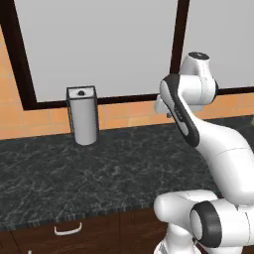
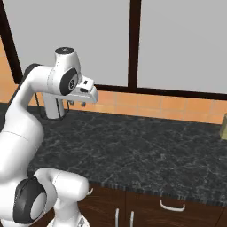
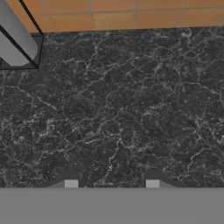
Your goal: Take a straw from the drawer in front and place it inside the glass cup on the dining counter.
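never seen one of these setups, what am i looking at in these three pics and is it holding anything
It is a white robot arm in a computer-rendered kitchen. Two pictures come from cameras riding on its base, behind it to the left and to the right, so both show the same scene from two sides. The third comes from a camera on its hand, looking down along the claw, whose two small fingertips rise at the bottom.

Below it is a black speckled counter against an orange tiled wall with a dark-framed window. A grey cylinder in a dark wire holder stands on the counter. Under the counter are dark wooden fronts with a curved silver handle, all closed.

The claw's fingers stand apart over bare counter, with nothing between them, so it holds nothing.
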You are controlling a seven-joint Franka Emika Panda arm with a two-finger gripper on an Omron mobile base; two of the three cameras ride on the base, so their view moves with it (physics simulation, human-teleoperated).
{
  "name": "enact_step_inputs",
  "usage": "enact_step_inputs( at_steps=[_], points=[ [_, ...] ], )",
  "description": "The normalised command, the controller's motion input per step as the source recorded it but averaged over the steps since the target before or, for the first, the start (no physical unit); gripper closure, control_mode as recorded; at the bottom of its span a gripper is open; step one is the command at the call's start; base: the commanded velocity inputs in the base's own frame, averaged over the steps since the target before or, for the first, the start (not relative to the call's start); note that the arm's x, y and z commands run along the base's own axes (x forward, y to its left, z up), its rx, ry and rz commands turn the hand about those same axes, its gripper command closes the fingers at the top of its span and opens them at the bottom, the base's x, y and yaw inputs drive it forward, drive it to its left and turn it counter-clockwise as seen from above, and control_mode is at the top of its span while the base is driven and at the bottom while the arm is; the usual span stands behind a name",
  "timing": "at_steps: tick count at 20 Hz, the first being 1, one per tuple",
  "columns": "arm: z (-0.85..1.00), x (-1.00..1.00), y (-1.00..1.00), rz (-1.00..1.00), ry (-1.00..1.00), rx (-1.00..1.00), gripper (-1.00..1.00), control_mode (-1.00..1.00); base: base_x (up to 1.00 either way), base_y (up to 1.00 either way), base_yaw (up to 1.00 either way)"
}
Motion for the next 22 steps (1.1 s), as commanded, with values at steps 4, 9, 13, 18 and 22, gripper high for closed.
enact_step_inputs(
  at_steps=[4,9,13,18,22],
  points=[
    [0.00,0.00,0.00,0.00,0.00,0.00,-1.00,1.00,-0.12,0.00,0.00],
    [0.00,0.00,0.00,0.00,0.00,0.00,-1.00,1.00,-0.94,-0.16,-0.01],
    [0.00,0.00,0.00,0.00,0.00,0.00,-1.00,1.00,-0.58,-0.28,0.06],
    [0.00,0.00,0.00,0.00,0.00,0.00,-1.00,1.00,-0.10,-0.56,0.32],
    [0.00,0.00,0.00,0.00,0.00,0.00,-1.00,1.00,0.00,-0.75,0.60]
  ],
)
